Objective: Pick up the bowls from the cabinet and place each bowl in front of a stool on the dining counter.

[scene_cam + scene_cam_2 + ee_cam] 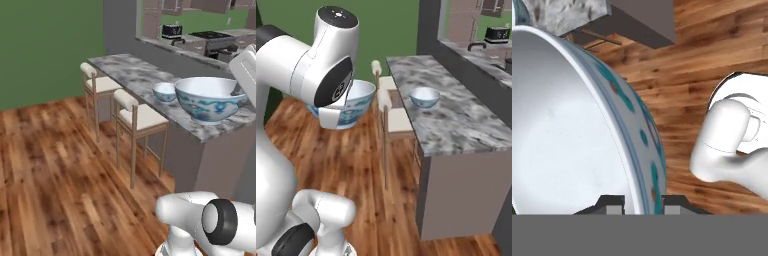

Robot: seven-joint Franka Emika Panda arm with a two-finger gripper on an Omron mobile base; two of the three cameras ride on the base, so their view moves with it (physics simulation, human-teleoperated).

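Stools stand side by side along the dining counter [135,75]: far stool [97,85] toward the green wall, near stool [142,119] closer to the counter's end, both with cream seats tucked against its grey base. Small-looking bowl [164,91] sits upright on the marbled slab, roughly level with the near stool, back from the edge. Right of it, held bowl [210,98] hangs in the air close to the counter's end corner, upright and slightly tilted; it is beside the slab, not over it. Gripper [643,204] is clamped on its rim, one finger inside the white hollow, one on the patterned outside, jaws narrow with only the wall between. Wooden floor [712,55] lies below.
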